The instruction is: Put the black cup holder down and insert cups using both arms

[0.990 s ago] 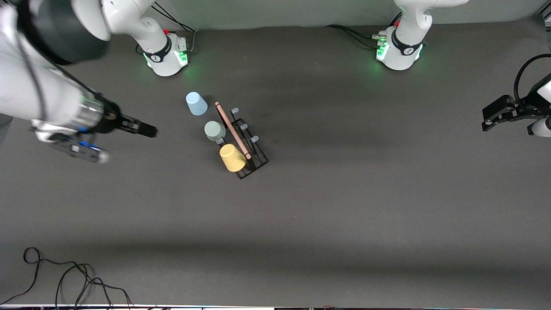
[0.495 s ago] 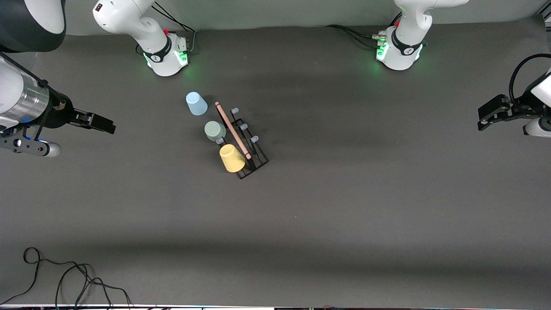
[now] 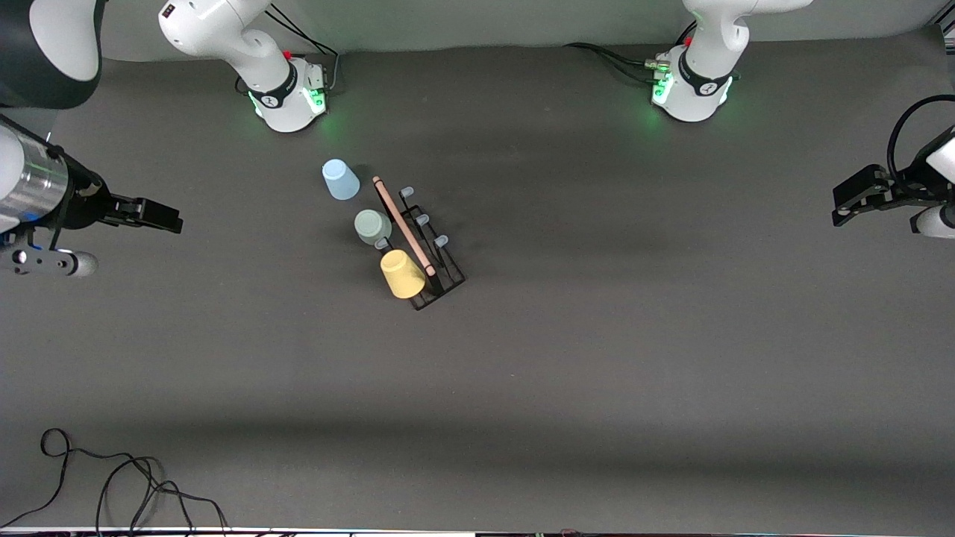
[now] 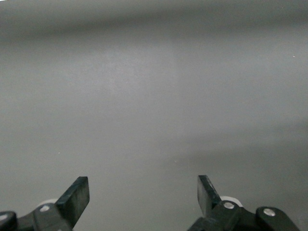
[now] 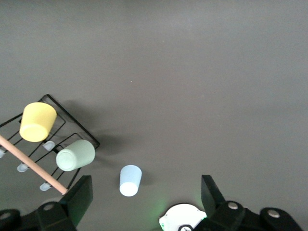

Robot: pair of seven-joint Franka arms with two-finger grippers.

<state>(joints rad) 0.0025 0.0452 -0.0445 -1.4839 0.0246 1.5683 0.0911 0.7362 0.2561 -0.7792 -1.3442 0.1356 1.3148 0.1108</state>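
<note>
Mid-table stands the black cup holder (image 3: 420, 246) — well apart from both empty, spread-fingered grippers: right gripper (image 3: 166, 216), left gripper (image 3: 847, 206).

My right gripper (image 3: 168, 218) hangs over bare table (image 3: 597, 373) at my right arm's end; my left gripper (image 3: 841, 210) hangs over bare table at the other end. The cup holder (image 3: 425, 246) stands between them, closer to my right gripper. Two cups (image 3: 403, 273) sit on its prongs, on the side toward my right gripper. A third cup (image 3: 340, 180) stands on the table just beside the holder, farther from the front camera.
</note>
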